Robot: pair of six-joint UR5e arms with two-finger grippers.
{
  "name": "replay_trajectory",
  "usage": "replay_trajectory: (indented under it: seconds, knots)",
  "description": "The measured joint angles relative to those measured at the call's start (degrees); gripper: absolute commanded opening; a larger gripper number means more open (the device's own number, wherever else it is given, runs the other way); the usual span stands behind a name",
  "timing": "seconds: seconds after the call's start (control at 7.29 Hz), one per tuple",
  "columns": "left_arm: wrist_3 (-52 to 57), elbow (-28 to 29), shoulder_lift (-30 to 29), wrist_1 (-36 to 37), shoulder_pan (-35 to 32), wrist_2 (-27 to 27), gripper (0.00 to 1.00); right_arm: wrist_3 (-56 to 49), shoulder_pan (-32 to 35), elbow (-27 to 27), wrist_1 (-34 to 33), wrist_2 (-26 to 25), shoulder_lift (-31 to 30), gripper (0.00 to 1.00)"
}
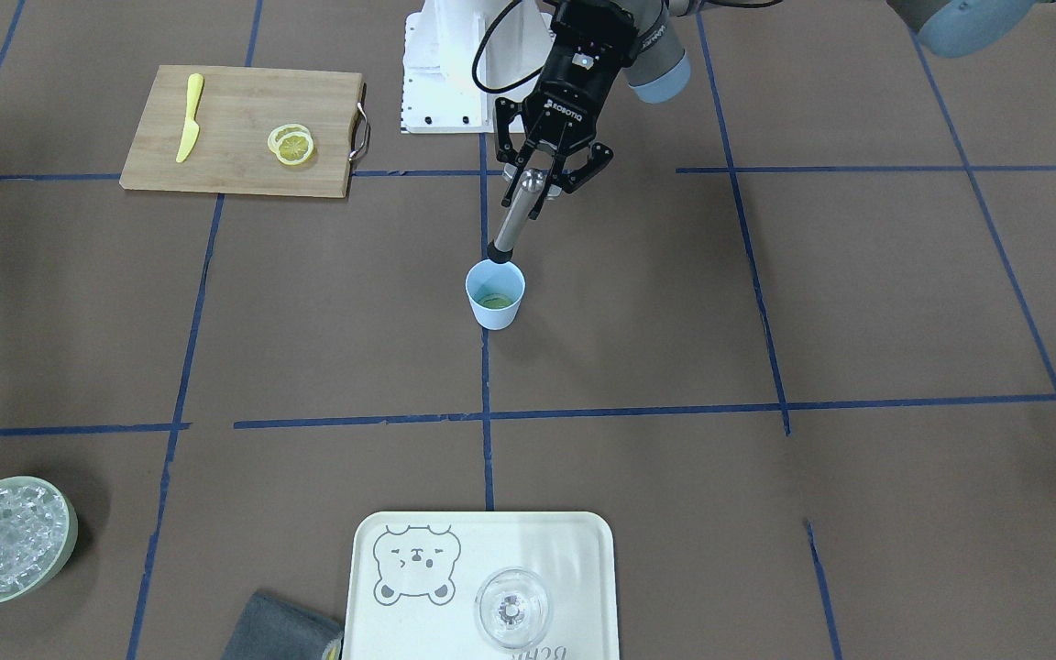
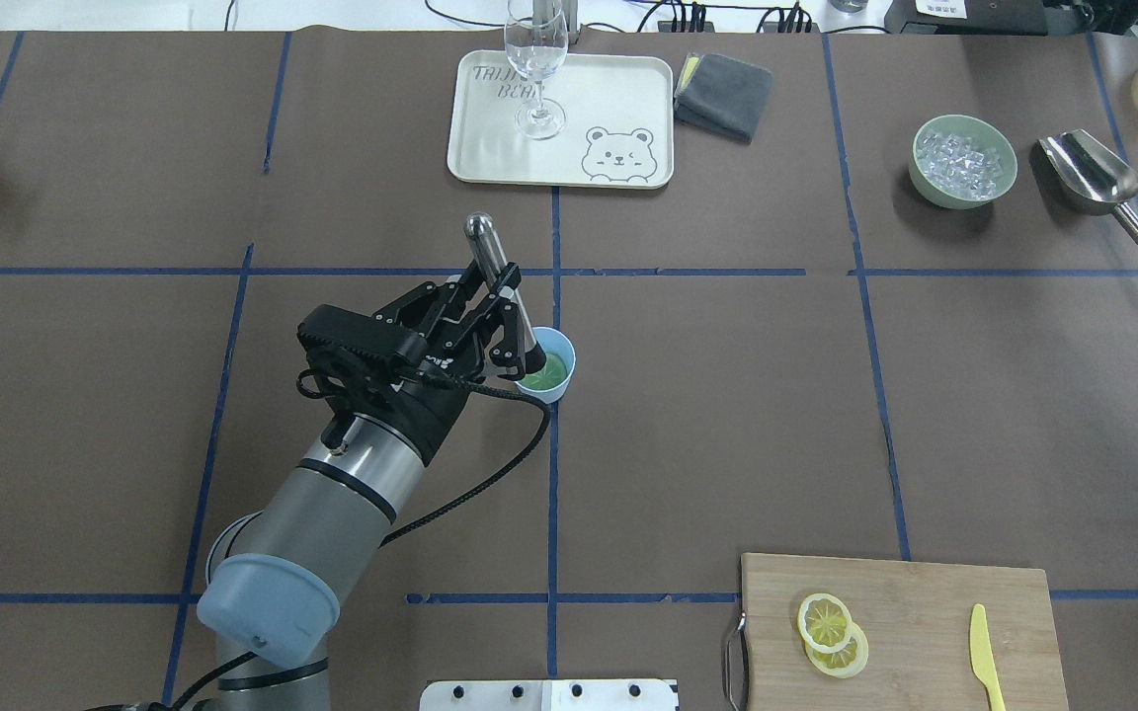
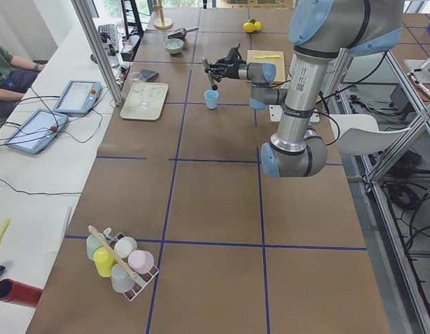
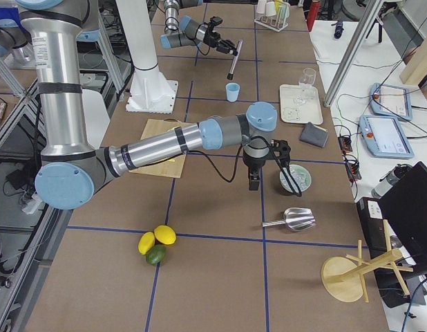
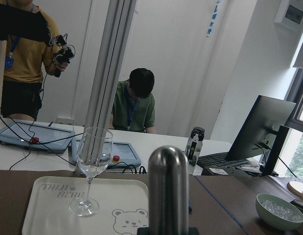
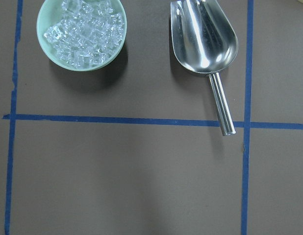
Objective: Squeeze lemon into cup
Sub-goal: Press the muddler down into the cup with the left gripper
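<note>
The pale-blue cup [image 1: 495, 295] stands mid-table, also in the overhead view [image 2: 551, 380], with something yellow-green at its bottom. My left gripper [image 1: 542, 179] is shut on a steel muddler [image 1: 517, 215], tilted, with its black tip just at the cup's rim [image 2: 532, 357]. The muddler's rounded top shows in the left wrist view [image 5: 167, 191]. Two lemon slices [image 1: 292, 145] lie overlapped on the wooden cutting board [image 1: 235, 101]. My right gripper [image 4: 251, 174] hovers over the table near the green ice bowl [image 4: 298, 178]. It is open.
A yellow plastic knife [image 1: 189, 117] lies on the board. A cream tray [image 2: 490, 148] holds a clear wine glass [image 2: 535, 69], with a grey cloth [image 2: 724, 94] beside it. A steel scoop [image 6: 206, 44] lies next to the ice bowl [image 6: 82, 33].
</note>
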Motion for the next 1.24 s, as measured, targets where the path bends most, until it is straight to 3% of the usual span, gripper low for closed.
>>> replay_trajectory:
  seconds: [1.24]
  knots:
    - [0.60, 9.33, -3.45, -0.26, 0.04, 0.28, 0.00, 0.14, 0.01, 0.14, 0.05, -0.04, 0.24, 1.00]
